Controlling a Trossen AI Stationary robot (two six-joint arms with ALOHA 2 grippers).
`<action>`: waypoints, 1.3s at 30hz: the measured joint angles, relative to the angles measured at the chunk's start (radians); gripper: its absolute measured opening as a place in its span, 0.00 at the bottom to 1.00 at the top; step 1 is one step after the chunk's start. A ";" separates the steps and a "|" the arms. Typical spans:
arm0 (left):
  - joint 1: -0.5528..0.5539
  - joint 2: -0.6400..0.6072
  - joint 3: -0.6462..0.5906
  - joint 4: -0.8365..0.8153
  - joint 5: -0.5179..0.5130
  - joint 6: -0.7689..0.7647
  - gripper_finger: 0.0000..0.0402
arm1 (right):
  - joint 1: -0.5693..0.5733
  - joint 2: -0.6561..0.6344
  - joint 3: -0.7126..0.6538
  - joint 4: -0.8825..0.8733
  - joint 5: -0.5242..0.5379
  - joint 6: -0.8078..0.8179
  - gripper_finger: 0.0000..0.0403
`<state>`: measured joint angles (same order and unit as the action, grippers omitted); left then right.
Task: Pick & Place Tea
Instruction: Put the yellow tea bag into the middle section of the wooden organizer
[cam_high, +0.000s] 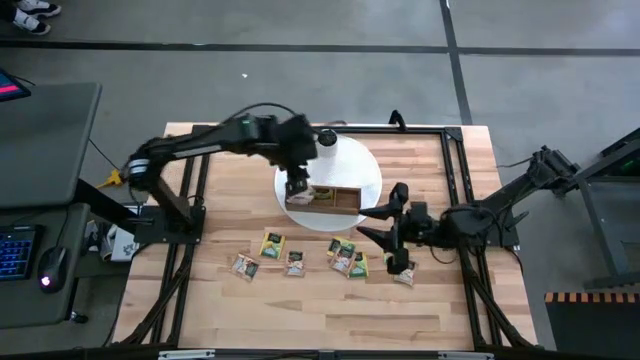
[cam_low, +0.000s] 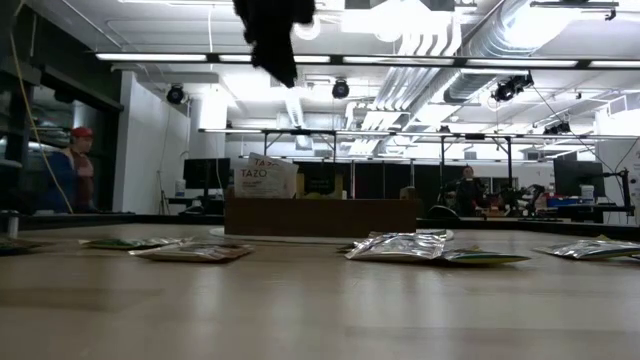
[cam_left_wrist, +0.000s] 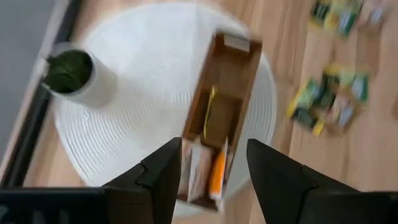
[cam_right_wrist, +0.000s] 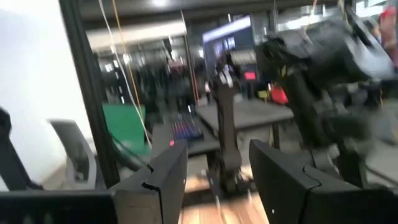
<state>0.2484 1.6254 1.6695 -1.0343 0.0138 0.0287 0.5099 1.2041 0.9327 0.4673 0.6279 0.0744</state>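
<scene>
Several tea sachets lie flat on the table's near half (cam_high: 345, 258), green, orange and tan; the low view shows them as flat packets (cam_low: 400, 245). More sachets (cam_left_wrist: 208, 174) stand in one end compartment of the brown wooden tray (cam_high: 335, 198), one of them printed TAZO (cam_low: 265, 178). My left gripper (cam_high: 297, 185) hangs open above that compartment (cam_left_wrist: 214, 168), clear of the tray. My right gripper (cam_high: 368, 222) is open and lies level above the table to the right of the tray, with nothing between its fingers (cam_right_wrist: 217, 180).
The tray rests on a round white mat (cam_high: 370, 165). A white cylinder with a dark green top (cam_left_wrist: 78, 74) stands on the mat's far side. A black frame (cam_high: 455, 180) runs along the table's edges. People show in the room beyond the table (cam_low: 75, 165).
</scene>
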 joint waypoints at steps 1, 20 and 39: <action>0.000 -0.040 -0.042 0.031 -0.003 -0.022 0.45 | -0.005 0.000 0.027 -0.076 0.000 0.031 0.42; -0.152 -0.730 -0.954 0.429 -0.106 -0.616 0.45 | -0.127 0.381 0.241 -0.265 -0.173 0.249 0.07; -0.173 -0.715 -1.231 0.691 0.003 -0.857 0.45 | -0.254 0.897 0.629 -0.474 -0.308 0.430 0.00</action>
<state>0.0750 0.9108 0.4386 -0.3431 0.0172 -0.8282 0.2558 2.1013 1.5617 -0.0070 0.3203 0.5042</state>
